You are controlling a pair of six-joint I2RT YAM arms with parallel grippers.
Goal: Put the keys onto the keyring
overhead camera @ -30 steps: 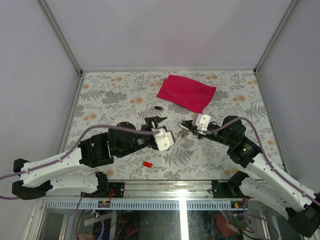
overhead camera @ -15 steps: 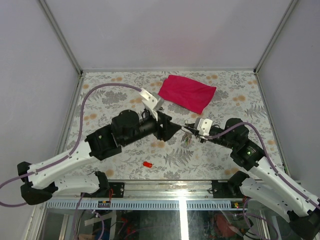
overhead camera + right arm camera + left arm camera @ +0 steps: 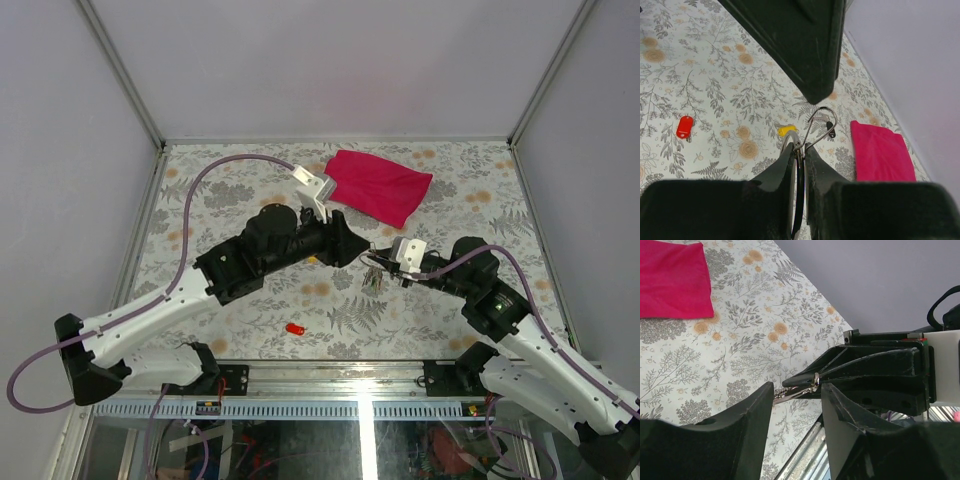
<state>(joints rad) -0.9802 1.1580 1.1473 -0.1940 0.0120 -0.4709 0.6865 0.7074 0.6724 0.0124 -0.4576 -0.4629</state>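
The floral-patterned counter point(image 3: 220, 190) is carrying four loose things. A cloth point(image 3: 375, 185) is lying near the far edge, right of its middle. A red key point(image 3: 295, 328) is lying near the near edge, about halfway along. A yellow key point(image 3: 786, 130) is resting near the counter's middle, apart from both. A black key is lying between it and the cloth.

A: Entry one, keyring?
B: Thin silver wire keyring point(image 3: 813, 120), pinched at its edge by the right gripper point(image 3: 799, 148) and held off the table point(image 3: 715, 90). Its bunch of small keys point(image 3: 372, 283) hangs beneath.
A: Entry two, loose keys?
B: Three. The yellow and black keys lie flat near the ring. The red key point(image 3: 684, 126) lies flat, well apart, toward the table's near edge. None is on the ring.
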